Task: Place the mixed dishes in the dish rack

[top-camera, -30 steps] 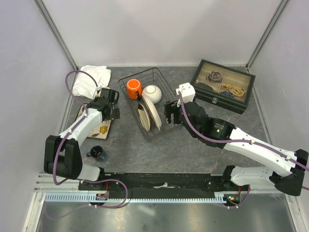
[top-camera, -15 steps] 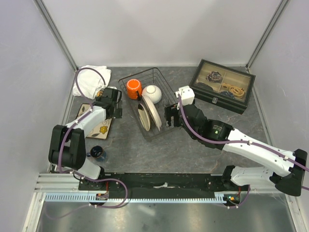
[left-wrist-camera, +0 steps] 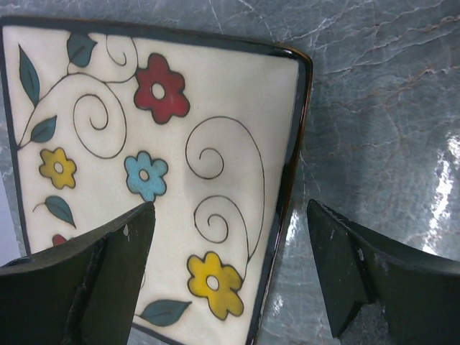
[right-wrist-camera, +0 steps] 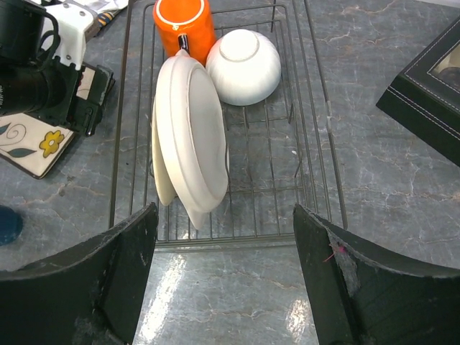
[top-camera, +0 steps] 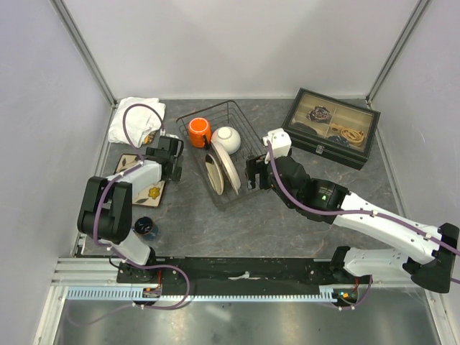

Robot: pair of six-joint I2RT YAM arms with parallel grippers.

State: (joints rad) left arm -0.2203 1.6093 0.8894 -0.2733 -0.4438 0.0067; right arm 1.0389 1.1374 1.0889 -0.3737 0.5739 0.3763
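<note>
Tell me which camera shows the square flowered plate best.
Left wrist: the square plate fills it, pattern clear. The top view shows it partly under the left arm; the right wrist, only a corner.

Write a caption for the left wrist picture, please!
Open left gripper hovering over the square cream flower-patterned plate on the grey marbled table.

The left arm (top-camera: 118,205) rises from the near edge of the table (top-camera: 194,219), folds tightly at the elbow and reaches along the left edge. The left gripper (left-wrist-camera: 230,241) points down, jaws spread wide, holding nothing. The right arm (top-camera: 374,219) stretches high from the near right corner toward the table's middle. The right gripper (right-wrist-camera: 224,230) is likewise spread wide and empty.
</note>
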